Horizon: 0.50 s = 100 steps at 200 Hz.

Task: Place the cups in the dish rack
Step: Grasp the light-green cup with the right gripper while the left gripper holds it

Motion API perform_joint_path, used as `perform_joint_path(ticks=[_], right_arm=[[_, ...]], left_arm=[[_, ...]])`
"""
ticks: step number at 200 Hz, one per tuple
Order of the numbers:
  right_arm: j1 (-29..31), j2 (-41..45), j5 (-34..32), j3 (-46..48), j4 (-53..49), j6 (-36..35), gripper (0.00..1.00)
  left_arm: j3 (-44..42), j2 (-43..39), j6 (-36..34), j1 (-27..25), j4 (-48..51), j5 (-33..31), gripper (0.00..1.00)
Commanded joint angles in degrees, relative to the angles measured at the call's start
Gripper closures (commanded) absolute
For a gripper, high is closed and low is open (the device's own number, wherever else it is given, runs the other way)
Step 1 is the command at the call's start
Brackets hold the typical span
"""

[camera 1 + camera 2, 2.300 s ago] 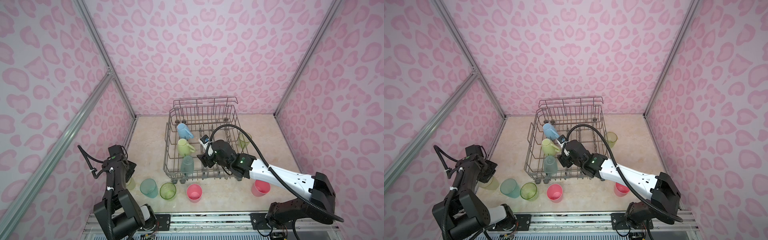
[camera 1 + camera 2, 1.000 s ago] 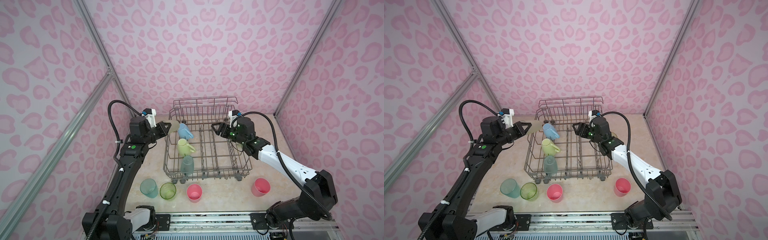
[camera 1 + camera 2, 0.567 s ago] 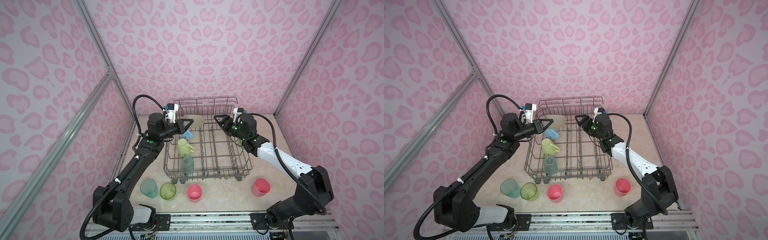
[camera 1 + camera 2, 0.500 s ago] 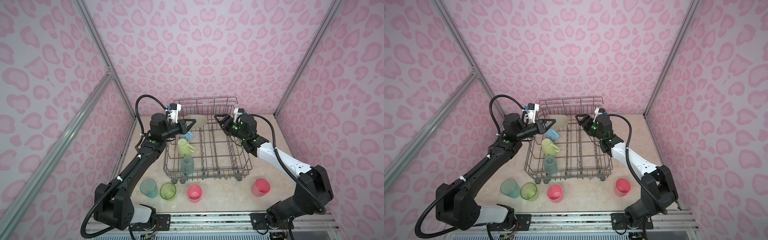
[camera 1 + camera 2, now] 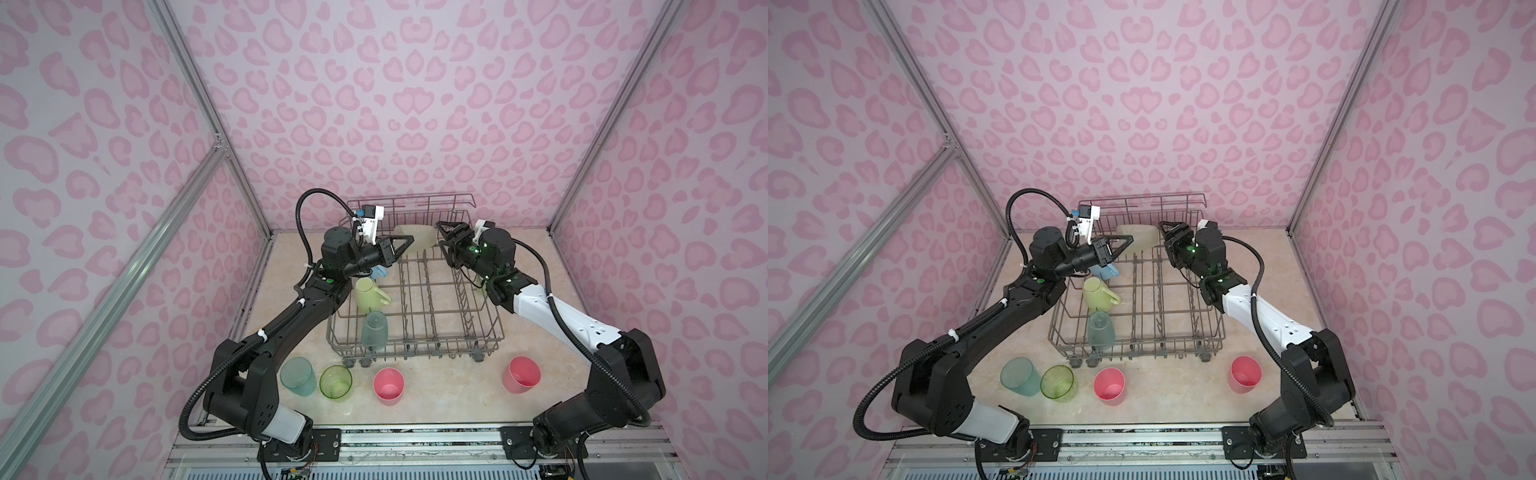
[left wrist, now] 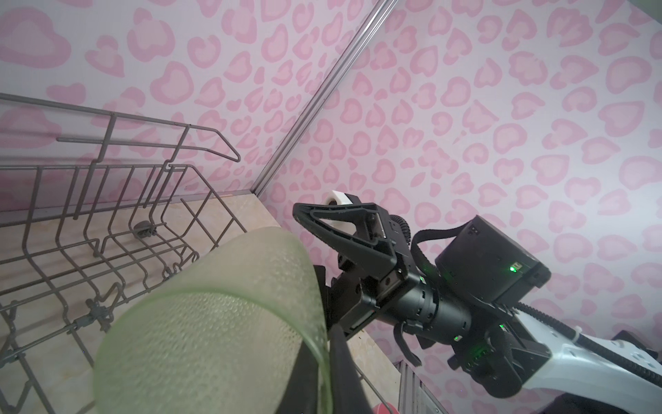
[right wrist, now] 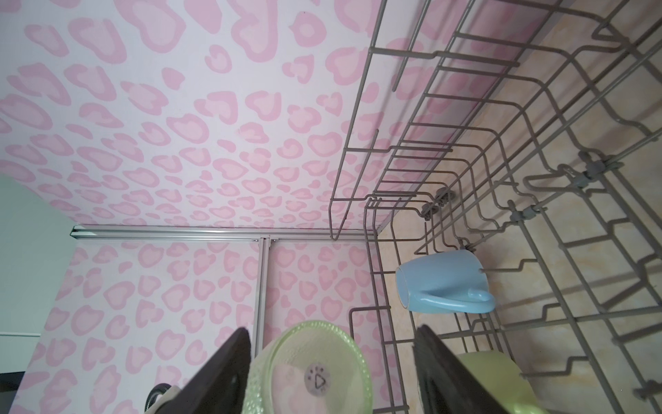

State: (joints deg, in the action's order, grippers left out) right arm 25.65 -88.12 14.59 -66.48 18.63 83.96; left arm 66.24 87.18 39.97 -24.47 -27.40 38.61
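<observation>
Left claw (image 5: 409, 241): pinched the pebbled pale cup (image 5: 420, 240) by its rim, sideways above the dish rack (image 5: 415, 343).
Right claw (image 5: 440, 235): stood wide around its base.
Risk: left releasing early — cup could drop onto tines (image 5: 428, 286).

Not seeing any readable text, brand or number anywhere. Only mark showing: a small round grey stamp (image 7: 317, 382) sitting on the cup (image 7: 286, 360) base in the right wrist view. It's carrying a triangle outline with tiny dots arcing above, too small to be reading as characters.
</observation>
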Motion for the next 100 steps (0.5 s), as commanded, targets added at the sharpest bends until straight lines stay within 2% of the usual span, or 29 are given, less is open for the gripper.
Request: perform_joint_path(ticks=[1,36,100], right_arm=[[-0.2,-0.6,0.0,-0.4,-1.3,3.9,0.29],[-0.3,-1.3,1.9,-0.4,-1.1,7.8,0.3],[-0.6,-0.8,3.1,-0.2,-1.6,10.0,0.31]], left_arm=[[1.1,1.5,0.7,-0.6,-6.3,0.3,0.97],[2.2,3.4,0.8,-1.6,-8.2,0.5,0.97],[4.1,6.7,1.0,-2.8,-10.3,1.3,0.97]])
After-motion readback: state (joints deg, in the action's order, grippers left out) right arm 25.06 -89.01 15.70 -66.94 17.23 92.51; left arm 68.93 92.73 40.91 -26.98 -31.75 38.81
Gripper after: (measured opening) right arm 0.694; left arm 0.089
